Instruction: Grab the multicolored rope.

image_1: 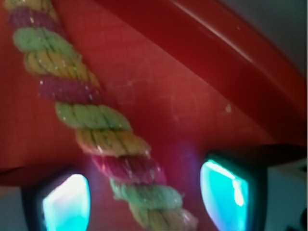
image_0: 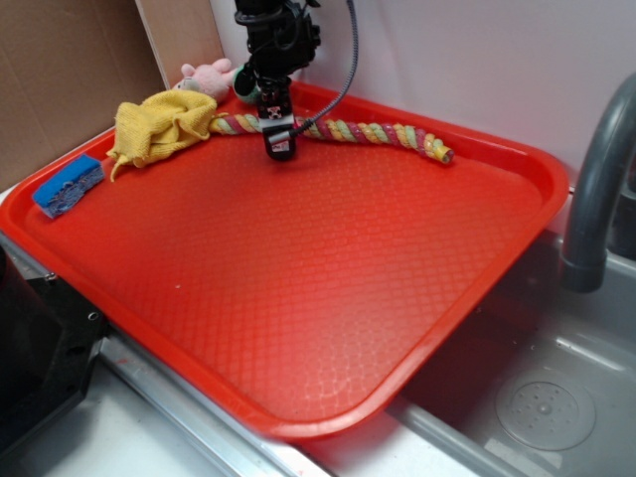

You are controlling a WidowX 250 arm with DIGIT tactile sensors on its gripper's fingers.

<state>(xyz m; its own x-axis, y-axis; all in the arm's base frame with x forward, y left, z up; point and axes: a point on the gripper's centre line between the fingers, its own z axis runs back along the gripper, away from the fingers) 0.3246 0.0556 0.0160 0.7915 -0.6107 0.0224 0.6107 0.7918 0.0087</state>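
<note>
Both fingers (image_1: 65, 204) wide apart; hand (image_0: 278, 147) straddles multicolored rope (image_1: 86, 120), ungripped.

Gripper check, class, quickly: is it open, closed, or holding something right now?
Gripper: open, jaws on either side of the multicolored rope, not yet clamped on it.

Exterior view: high, front-on, whole red tray (image_0: 298, 298). Wrist view: close, looking down past hand (image_1: 144, 202). Shared: multicolored rope (image_0: 368, 132), tray rim.
</note>
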